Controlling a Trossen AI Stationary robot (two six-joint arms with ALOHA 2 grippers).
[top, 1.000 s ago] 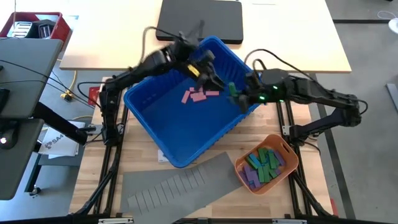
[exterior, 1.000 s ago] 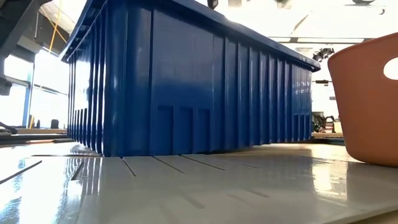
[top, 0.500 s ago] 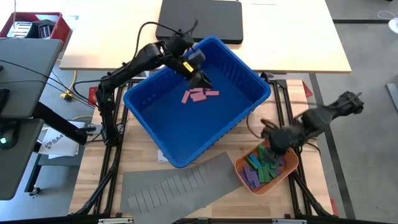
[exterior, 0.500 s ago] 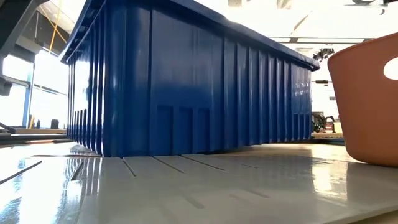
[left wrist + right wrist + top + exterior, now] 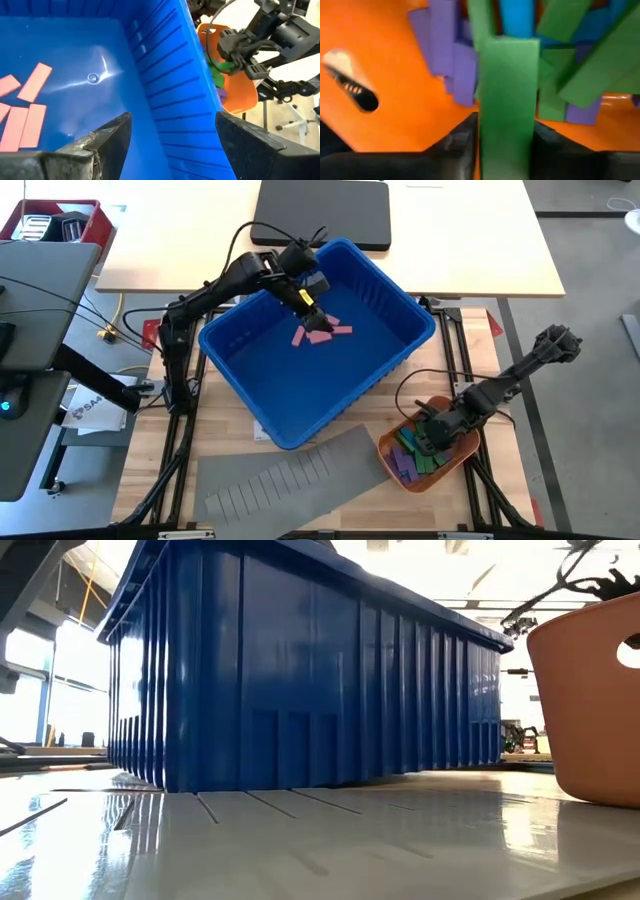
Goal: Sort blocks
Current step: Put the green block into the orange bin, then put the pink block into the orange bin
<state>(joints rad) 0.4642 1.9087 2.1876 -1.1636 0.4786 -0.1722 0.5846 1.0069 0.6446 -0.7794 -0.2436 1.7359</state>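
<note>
Green, purple and blue blocks [image 5: 418, 448] lie heaped in the orange tub [image 5: 462, 418] at the table's front right, flat little rectangles stacked at loose angles; in the right wrist view the pile shows purple pieces [image 5: 451, 60] against the orange wall, a blue one [image 5: 519, 17] behind, and green ones leaning across each other. A single green block [image 5: 508, 100] stands between the right gripper's two dark fingers, its long flat face toward the camera. The right gripper [image 5: 432, 432] is down inside the tub, just above the heap, and its fingers [image 5: 457, 142] sit close along both edges of that green block, pinching it.

The pink blocks [image 5: 320, 333] are apart from the rest: a small cluster lying flat on the floor of the big blue bin [image 5: 260, 395], toward its far side. In the left wrist view three of them [image 5: 27, 112] lie side by side or slightly fanned, matte and salmon-toned. The left gripper [image 5: 310, 298] hangs over the bin, above the pink cluster, its fingers [image 5: 112, 135] spread wide with nothing between them.

A grey slotted sheet [image 5: 290, 475] lies in front of the bin, touching its near corner, beside the tub.
</note>
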